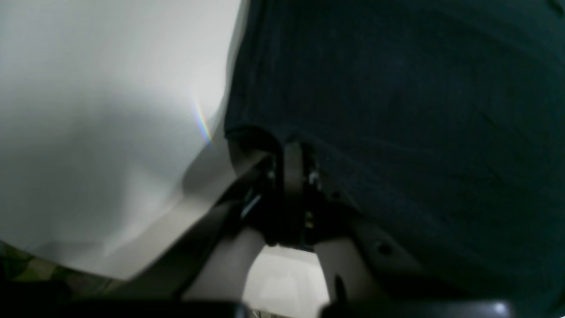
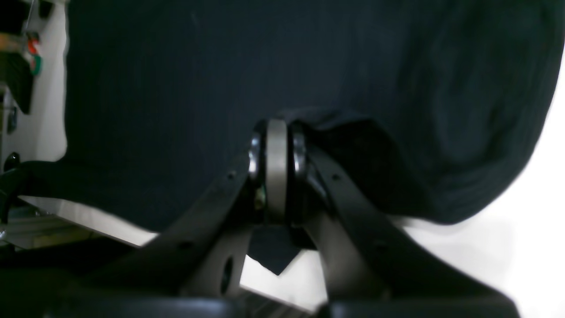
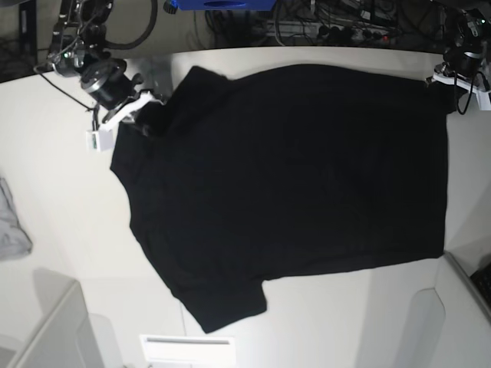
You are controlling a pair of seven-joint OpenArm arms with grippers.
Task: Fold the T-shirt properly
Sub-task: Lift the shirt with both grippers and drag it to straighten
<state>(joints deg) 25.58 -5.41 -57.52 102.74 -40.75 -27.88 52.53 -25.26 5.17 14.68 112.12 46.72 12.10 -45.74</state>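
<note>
- Left claw (image 1: 293, 150) is pinched tight on the hem edge of the T-shirt (image 1: 397, 110); in the base view it sits at the far right corner of the desk (image 3: 69, 230).
- Right claw (image 2: 276, 145) is likewise clamped on a bunched fold of black cloth, at the shirt's shoulder end on the base view's left.
- T-shirt is spread out with its far side held up off the desk by both claws, plain black side up, one sleeve pointing toward the near edge, hem toward the right.
- Grey cloth (image 3: 11, 222) lies at the left edge of the desk, well apart from the shirt.
- Cables (image 3: 322, 19) and clutter run along the far side behind the desk.
- Both wrist views are filled mostly by dark fabric, which blocks sight of the desk beyond; only pale desk strips show beside it.
- Only the base view gives the shirt's whole outline and the grey cloth; only the wrist views show the jaws closed on cloth.
</note>
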